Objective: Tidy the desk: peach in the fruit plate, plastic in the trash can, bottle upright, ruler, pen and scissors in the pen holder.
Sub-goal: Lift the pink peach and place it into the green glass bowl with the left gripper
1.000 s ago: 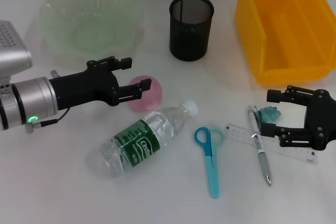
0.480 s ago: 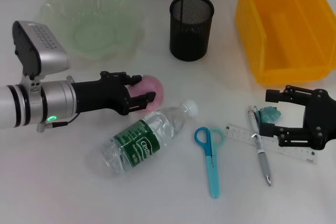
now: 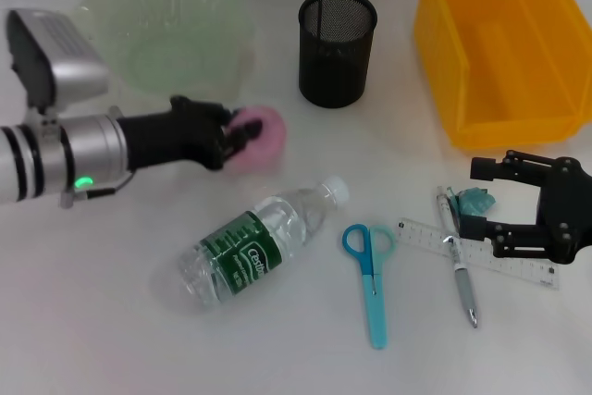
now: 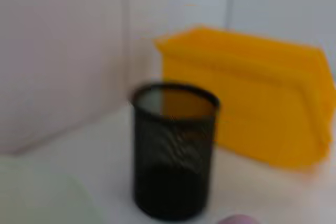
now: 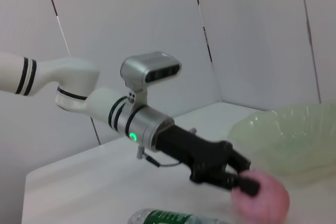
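One thing matters now: where the fruit plate (image 3: 162, 39) lies from the peach (image 3: 258, 137). I've got the left tool (image 3: 242, 138) closed on the peach, fingers pinched on its near side, left of centre in the head view. The right wrist view backs that up, with black fingertips (image 5: 247, 184) pressed against the pink fruit. I judge it gripped and clear of the desk (image 3: 111, 321), though I can't tell the gap beneath it.

The pale green plate sits in the upper left of the frame, up and to the left of the peach, so my carry goes back that way, away from the pen holder (image 3: 338, 47) at upper centre. The left arm is the nearer one by far.

The water bottle (image 3: 257, 243) lies on its side below the peach, cap toward the upper right, apart from the tool.

My right tool (image 3: 504, 213) hangs wide open at the lower right, over the crumpled plastic (image 3: 476, 200), beside the ruler (image 3: 481, 253) and pen (image 3: 460, 261), holding nothing.
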`<state>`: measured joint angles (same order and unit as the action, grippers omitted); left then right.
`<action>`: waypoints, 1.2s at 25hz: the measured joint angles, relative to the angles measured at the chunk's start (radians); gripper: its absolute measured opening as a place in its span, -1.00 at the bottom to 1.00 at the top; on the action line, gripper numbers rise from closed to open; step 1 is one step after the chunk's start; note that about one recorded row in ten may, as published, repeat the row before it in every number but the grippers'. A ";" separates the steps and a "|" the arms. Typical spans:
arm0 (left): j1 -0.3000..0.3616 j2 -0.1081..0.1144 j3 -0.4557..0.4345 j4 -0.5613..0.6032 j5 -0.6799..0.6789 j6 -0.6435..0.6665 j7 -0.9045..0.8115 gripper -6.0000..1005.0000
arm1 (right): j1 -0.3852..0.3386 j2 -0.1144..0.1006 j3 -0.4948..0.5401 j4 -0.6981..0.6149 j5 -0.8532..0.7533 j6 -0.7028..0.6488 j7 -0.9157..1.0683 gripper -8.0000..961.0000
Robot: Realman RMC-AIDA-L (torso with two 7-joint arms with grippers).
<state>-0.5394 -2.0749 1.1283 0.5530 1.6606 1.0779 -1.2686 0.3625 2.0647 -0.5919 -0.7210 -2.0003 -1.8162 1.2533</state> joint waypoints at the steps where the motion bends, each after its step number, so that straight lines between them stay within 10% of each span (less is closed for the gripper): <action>1: 0.000 0.000 0.000 0.000 0.000 0.000 0.000 -0.39 | 0.000 0.000 0.000 0.000 0.000 0.000 0.000 0.73; 19: -0.042 -0.001 -0.108 -0.043 -0.360 -0.330 0.137 -0.74 | 0.007 0.001 -0.005 0.001 0.000 0.000 0.002 0.73; 30: 0.006 0.004 -0.108 -0.015 -0.363 -0.169 0.145 0.04 | 0.015 -0.008 0.003 -0.035 0.008 -0.008 0.113 0.73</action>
<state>-0.5334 -2.0711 1.0206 0.5376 1.2980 0.9085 -1.1238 0.3777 2.0568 -0.5890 -0.7561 -1.9925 -1.8243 1.3659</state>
